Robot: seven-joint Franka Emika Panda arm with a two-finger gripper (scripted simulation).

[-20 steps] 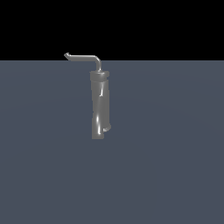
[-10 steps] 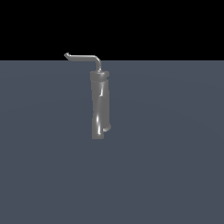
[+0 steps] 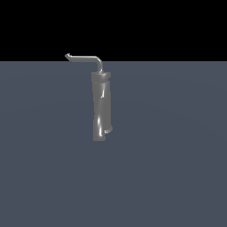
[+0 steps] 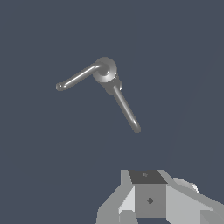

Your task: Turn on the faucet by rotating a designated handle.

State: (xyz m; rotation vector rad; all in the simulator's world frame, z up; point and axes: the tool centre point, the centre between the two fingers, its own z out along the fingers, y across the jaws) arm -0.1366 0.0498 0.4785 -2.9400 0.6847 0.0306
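One light-grey blocky gripper (image 4: pixel 149 200) nearest the wrist camera, only its body in frame; jaw spread not discernible, nothing visibly held. Absent from the exterior view, hence judged well apart from the fixture, approach not yet begun. Beyond it, thin grey L-shaped metal rod handle (image 4: pixel 78 78), untouched. In the exterior view, handle (image 3: pixel 84 57) at upper centre-left, reaching toward the exterior view's left with a small angled tip, elbow curving down into the glossy grey twisted column faucet (image 3: pixel 101 106), upright just left of centre. Probably left projecting sideways to give leverage for rotation. Open room on every side of the rod; flat slate-grey floor (image 3: pixel 177 168) around, black backdrop (image 3: pixel 168 26) farthest.
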